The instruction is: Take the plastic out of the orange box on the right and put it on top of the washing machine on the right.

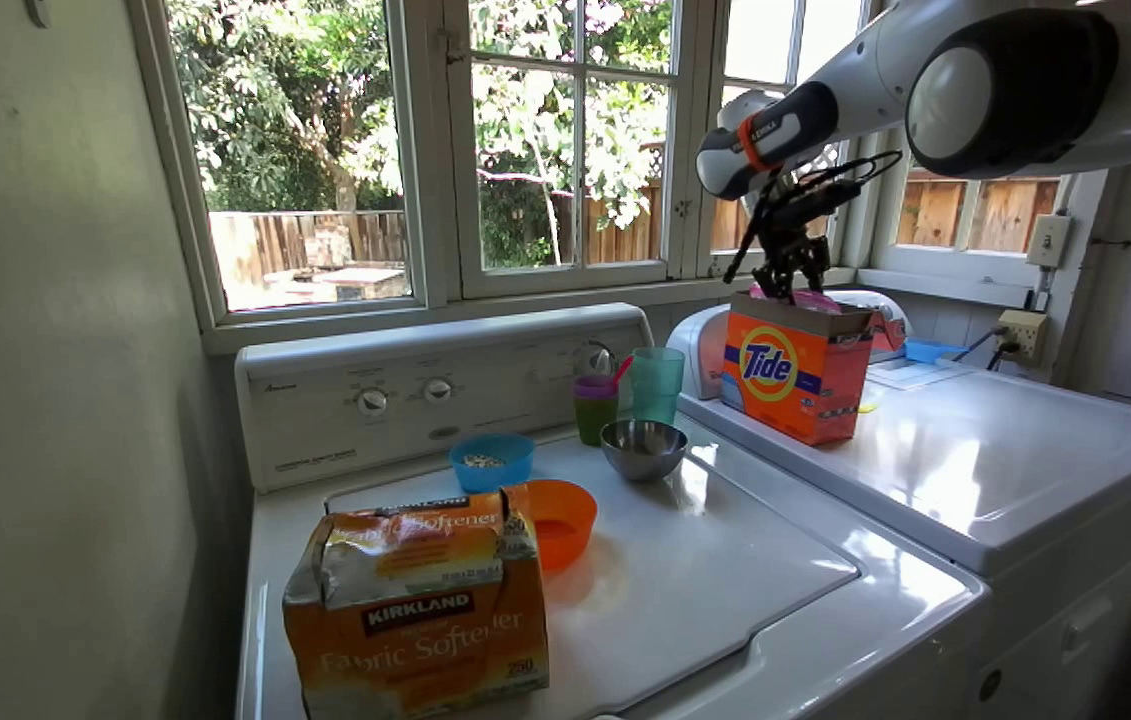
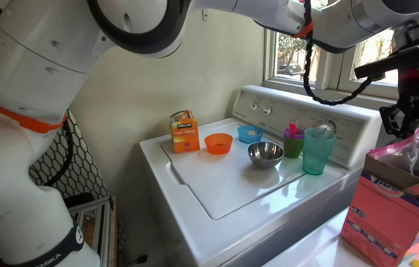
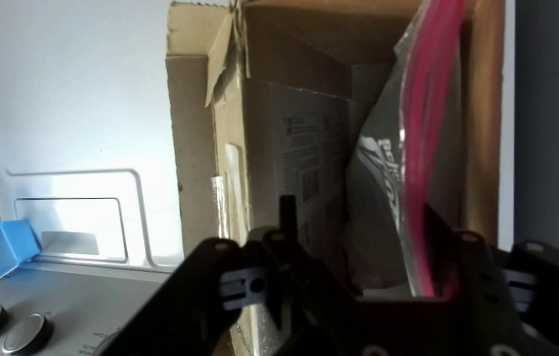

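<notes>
One pink-zipped plastic bag (image 3: 380, 198) sits inside the orange Tide box (image 1: 795, 385) on the right-hand white machine (image 1: 1015, 440), and I can see the gripper (image 1: 798, 284) pointing down at the open top, its jaws apart, while the arm (image 1: 875, 82) reaches over from high up, its last links bent downward

Backlit by daylight from the windows (image 1: 580, 160); brightest parts clip to white. Wall (image 1: 35, 400) dim, darker low down. My tool (image 1: 795, 288) reads near-black against that light, detail mostly lost. Strong glare on the worktop (image 1: 1055, 430) carrying the orange box (image 1: 795, 375). In an exterior view, bright streaks by the teal cup (image 2: 317, 152); soft dark patch under the steel bowl (image 2: 265, 157), shadow or reflection, can't tell. Wrist view: my tool dark and out of focus, plastic bag (image 3: 380, 222) murky, its pink seal (image 3: 427, 118) soft-edged; orange box shaded inside, fine print (image 3: 304, 143) unreadable; worktop upper left nearly burnt out.
</notes>
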Motion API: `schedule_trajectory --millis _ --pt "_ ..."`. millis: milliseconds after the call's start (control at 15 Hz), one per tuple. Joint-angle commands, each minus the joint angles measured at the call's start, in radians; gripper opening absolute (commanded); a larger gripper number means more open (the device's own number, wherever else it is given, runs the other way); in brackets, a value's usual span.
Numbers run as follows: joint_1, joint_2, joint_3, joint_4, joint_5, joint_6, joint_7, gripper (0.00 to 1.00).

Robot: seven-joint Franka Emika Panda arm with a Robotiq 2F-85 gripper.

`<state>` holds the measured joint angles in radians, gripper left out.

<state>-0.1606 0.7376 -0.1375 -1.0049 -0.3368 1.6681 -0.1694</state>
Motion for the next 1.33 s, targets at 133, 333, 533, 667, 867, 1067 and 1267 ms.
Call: schedule_trajectory --millis 133,333,533,667,867,1067,1267 --pt "-0.006 0.033 0.005 0.049 0.020 -0.036 -0.001 0.13" --pt "-0.007 0.029 0.010 0.047 0.026 -0.043 -0.010 0.00" --pt "0.001 0.006 0.010 0.031 0.026 -0.051 0.000 0.00" --pt "0.011 -0.017 0.009 0.012 0.020 -0.044 0.010 0.00" --pt "0.032 -0.058 -0.001 -0.020 0.000 -0.028 0.044 0.00" --pt "0.049 -0.097 -0.012 -0.037 -0.020 -0.004 0.101 0.00" --pt "0.063 -0.136 -0.023 -0.037 -0.037 0.007 0.153 0.00"
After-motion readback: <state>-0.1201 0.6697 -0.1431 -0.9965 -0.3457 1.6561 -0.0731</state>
